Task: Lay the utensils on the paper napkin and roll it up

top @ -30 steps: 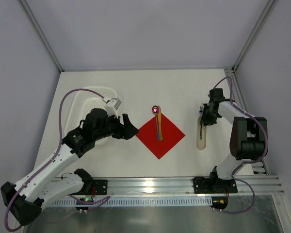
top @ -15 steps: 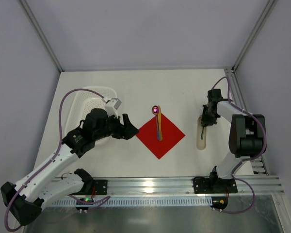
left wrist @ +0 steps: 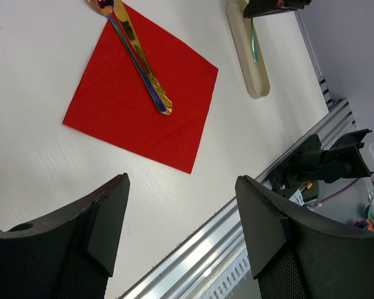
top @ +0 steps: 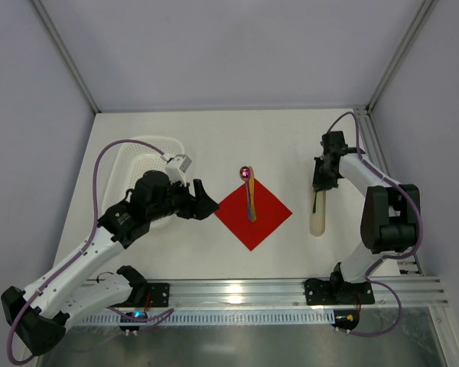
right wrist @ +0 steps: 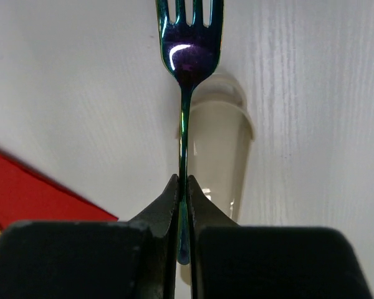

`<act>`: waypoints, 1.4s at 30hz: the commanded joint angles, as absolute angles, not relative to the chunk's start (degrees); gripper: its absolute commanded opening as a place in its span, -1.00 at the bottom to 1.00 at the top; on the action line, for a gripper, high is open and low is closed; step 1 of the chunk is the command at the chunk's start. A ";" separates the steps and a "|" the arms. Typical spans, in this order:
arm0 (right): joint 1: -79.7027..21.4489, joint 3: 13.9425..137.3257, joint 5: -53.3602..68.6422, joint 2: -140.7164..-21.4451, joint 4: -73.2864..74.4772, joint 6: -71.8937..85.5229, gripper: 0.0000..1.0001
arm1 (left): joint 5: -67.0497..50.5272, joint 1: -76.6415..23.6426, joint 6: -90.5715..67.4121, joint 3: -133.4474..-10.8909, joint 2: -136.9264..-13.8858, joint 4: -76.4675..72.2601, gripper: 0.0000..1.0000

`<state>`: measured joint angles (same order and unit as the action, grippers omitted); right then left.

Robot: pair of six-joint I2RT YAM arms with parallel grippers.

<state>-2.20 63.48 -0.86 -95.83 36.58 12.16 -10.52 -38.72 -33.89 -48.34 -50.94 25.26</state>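
Observation:
The red paper napkin (top: pixel 253 212) lies as a diamond mid-table, and the rainbow spoon (top: pixel 249 195) rests on it with its bowl past the far corner. My right gripper (top: pixel 321 180) is shut on the fork (right wrist: pixel 189 50). Its jaws pinch the thin handle (right wrist: pixel 182 184), and the tines point away over the far end of the beige tray (right wrist: pixel 218 137). My left gripper (top: pixel 203 200) hovers open and empty just left of the napkin (left wrist: pixel 143 99). The left wrist view shows the spoon (left wrist: pixel 140 62) on the napkin and the fork (left wrist: pixel 254 43) over the tray (left wrist: pixel 249 68).
A white perforated basket (top: pixel 141 164) sits at the left, partly under my left arm. The aluminium rail (top: pixel 237 290) runs along the near edge. Frame posts and grey walls bound the table on the left, right and back.
My right gripper has closed fully on the fork's handle and shifted toward the far end of the tray. The left arm, napkin and spoon have not moved.

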 commanded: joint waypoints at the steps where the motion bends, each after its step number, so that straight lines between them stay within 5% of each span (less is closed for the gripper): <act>1: -5.08 67.32 1.93 -91.41 40.77 13.53 -0.92 | -10.64 -38.76 -33.22 -49.31 -50.45 23.47 0.47; 18: -30.31 78.39 1.49 -102.83 40.35 29.61 -0.92 | -9.05 -38.76 -33.05 -48.52 -49.66 24.08 0.47; 42: -35.07 81.56 -3.69 -112.67 39.64 35.07 -0.87 | -8.62 -38.76 -32.87 -48.52 -49.40 24.52 0.47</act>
<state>-34.63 79.46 -2.44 -112.27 40.51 33.87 -9.02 -38.72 -33.85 -48.27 -50.35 25.23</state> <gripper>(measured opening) 0.061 0.733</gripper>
